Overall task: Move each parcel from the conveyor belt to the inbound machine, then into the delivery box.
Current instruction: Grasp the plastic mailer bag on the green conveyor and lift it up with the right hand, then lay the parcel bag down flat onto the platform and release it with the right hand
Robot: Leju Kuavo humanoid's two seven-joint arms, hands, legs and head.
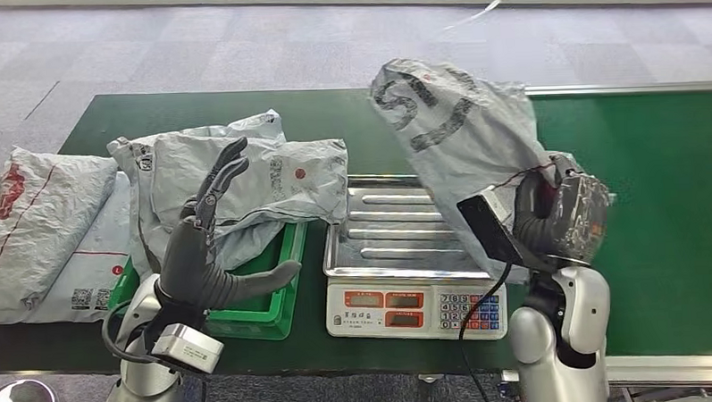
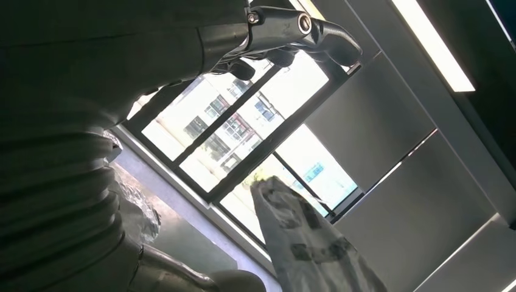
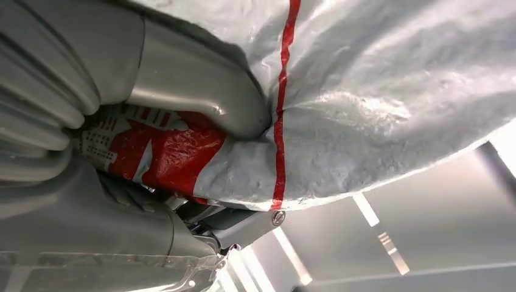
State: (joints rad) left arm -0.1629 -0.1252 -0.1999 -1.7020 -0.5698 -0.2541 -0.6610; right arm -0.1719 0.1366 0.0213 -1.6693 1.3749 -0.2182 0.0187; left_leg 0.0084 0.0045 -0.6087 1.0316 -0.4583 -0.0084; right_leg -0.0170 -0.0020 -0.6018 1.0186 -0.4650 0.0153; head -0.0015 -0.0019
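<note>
The scale (image 1: 415, 293) sits on the desk (image 1: 332, 121), right of the bin (image 1: 280, 297) holding a parcel (image 1: 280, 181); conveyor belt (image 1: 665, 199) at far right.

A dark green table (image 1: 331, 112) carried a steel-topped weighing scale (image 1: 415, 279), a green crate (image 1: 280, 297) heaped with grey parcels (image 1: 244, 174), and two more bags (image 1: 41, 230) beside it

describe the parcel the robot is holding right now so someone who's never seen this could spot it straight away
Start at the silver weighing scale in the middle of the green table. Just above its right side, the right hand holds up a crumpled grey plastic parcel. It is the only bag in the air, with big dark lettering showing, while the other grey bags lie flat to the left.
</note>
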